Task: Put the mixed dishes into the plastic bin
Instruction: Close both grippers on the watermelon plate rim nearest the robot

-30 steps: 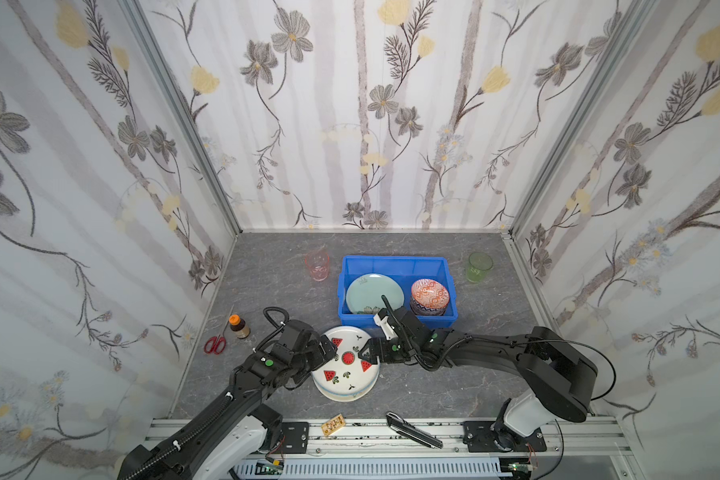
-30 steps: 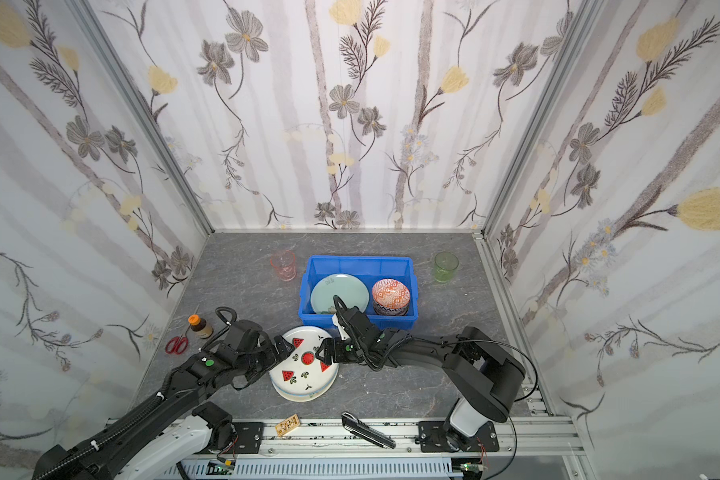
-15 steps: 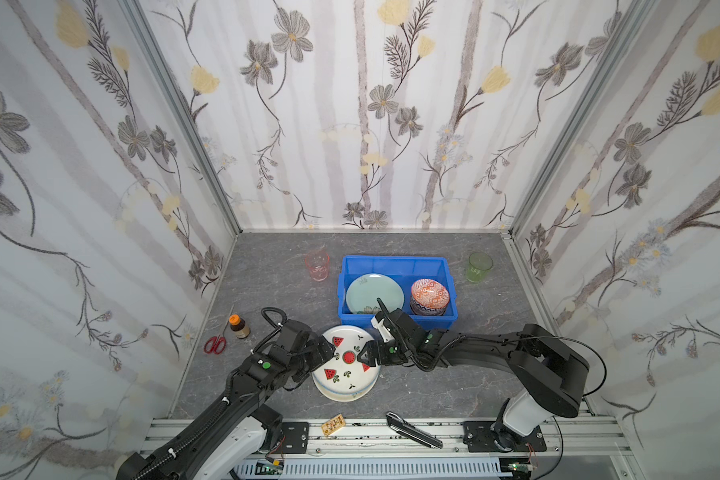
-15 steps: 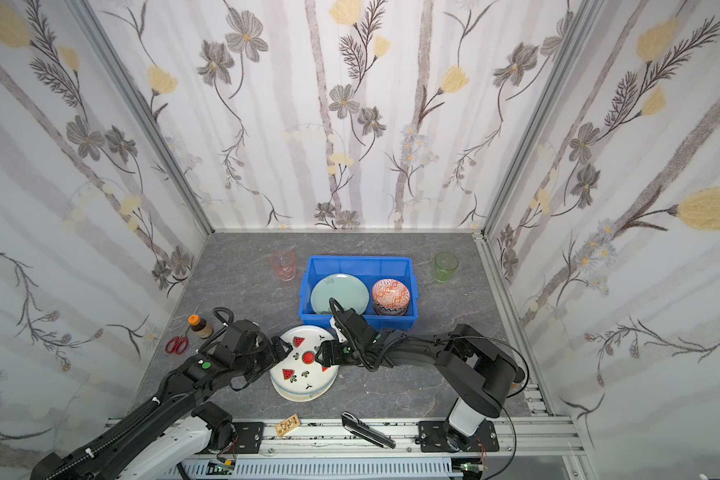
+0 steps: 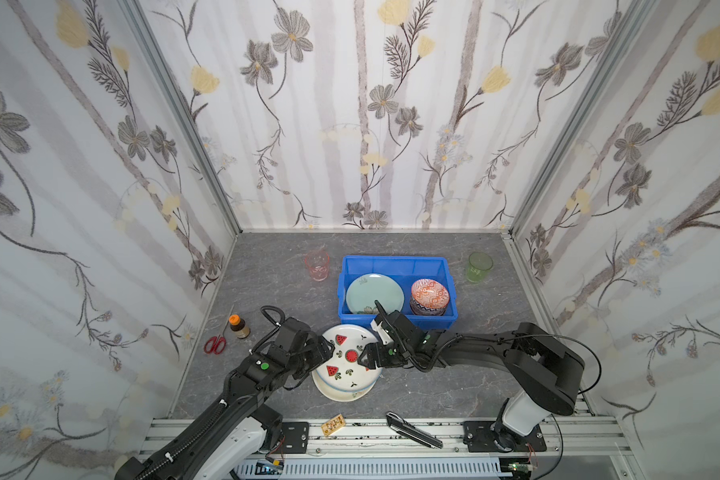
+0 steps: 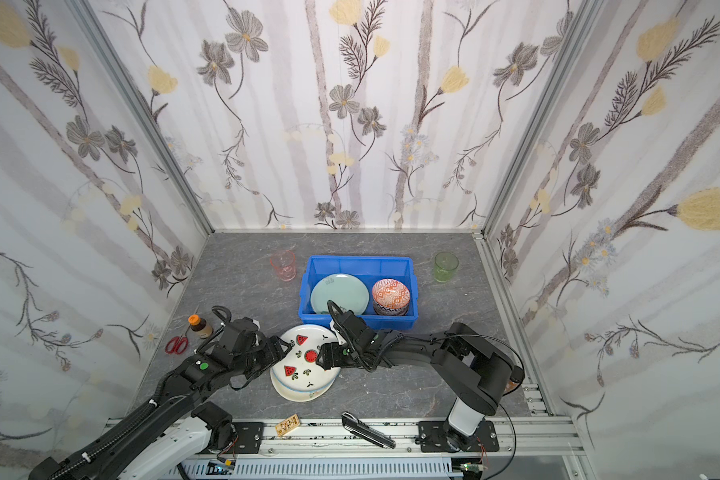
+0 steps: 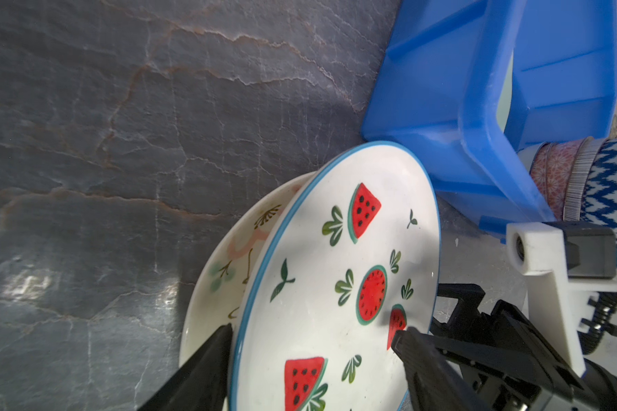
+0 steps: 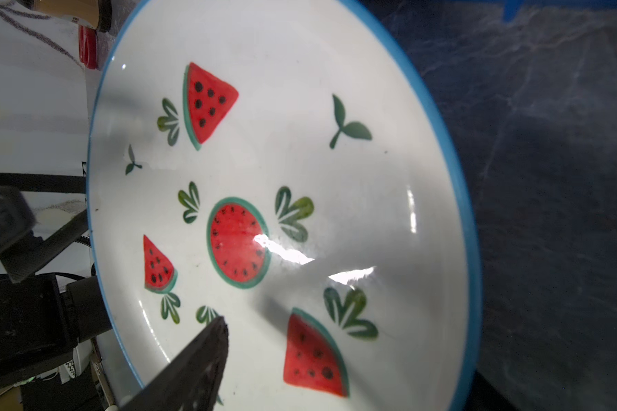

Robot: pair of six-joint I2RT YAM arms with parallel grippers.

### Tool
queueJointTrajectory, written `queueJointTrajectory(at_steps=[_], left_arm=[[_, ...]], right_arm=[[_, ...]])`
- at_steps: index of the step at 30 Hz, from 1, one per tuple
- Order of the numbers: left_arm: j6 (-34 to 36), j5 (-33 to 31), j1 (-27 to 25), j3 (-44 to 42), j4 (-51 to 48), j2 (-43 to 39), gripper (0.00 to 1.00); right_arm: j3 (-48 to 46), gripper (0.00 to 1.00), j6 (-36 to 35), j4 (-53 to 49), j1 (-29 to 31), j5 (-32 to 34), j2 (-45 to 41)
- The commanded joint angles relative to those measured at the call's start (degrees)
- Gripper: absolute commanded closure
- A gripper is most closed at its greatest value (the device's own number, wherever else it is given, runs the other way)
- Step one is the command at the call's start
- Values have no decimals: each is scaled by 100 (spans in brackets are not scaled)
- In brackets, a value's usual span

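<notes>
The white watermelon plate (image 5: 346, 359) (image 8: 282, 178) is tilted, its left side raised off the cream floral plate (image 5: 346, 395) beneath it. My right gripper (image 5: 366, 360) is mostly open around its right rim; one finger (image 8: 207, 348) lies on the plate's face and the other is hidden below. At the left rim my left gripper (image 5: 324, 355) (image 7: 314, 338) stands open astride the edge, with one finger between the two plates and one over the face. Behind them the blue plastic bin (image 5: 395, 261) holds a pale green plate (image 5: 373, 293) and stacked bowls, the orange bowl (image 5: 430, 293) on top.
A pink tumbler (image 5: 317, 266) stands left of the bin and a green tumbler (image 5: 479, 267) right of it. Red-handled scissors (image 5: 215, 344) and a small brown bottle (image 5: 238, 326) lie by the left wall. The bin's near wall (image 7: 478, 106) is close behind the plates.
My left gripper's jaws have narrowed around the watermelon plate's left rim. The right gripper is still mostly open around the right rim and the plate stays tilted in nearly the same place.
</notes>
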Motion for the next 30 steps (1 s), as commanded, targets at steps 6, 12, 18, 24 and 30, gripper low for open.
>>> queueJointTrajectory(at_steps=[6,12,18,24,30], left_arm=[[43,568,-65,-126,823,101,24],[44,480,-139,-184,885,257,22],[32,436,-217,-186,1007,423,22],[-36,336,-252,-211,1087,419,24],[-65,356,-263,-326,1141,377,25]], right_arm=[[78,22,-106,613,57,-405,-120],[0,22,-88,540,51,-225,-337],[-73,23,-21,619,32,-196,-383],[-125,24,9,661,34,-196,-417],[-170,24,71,670,33,-154,-551]])
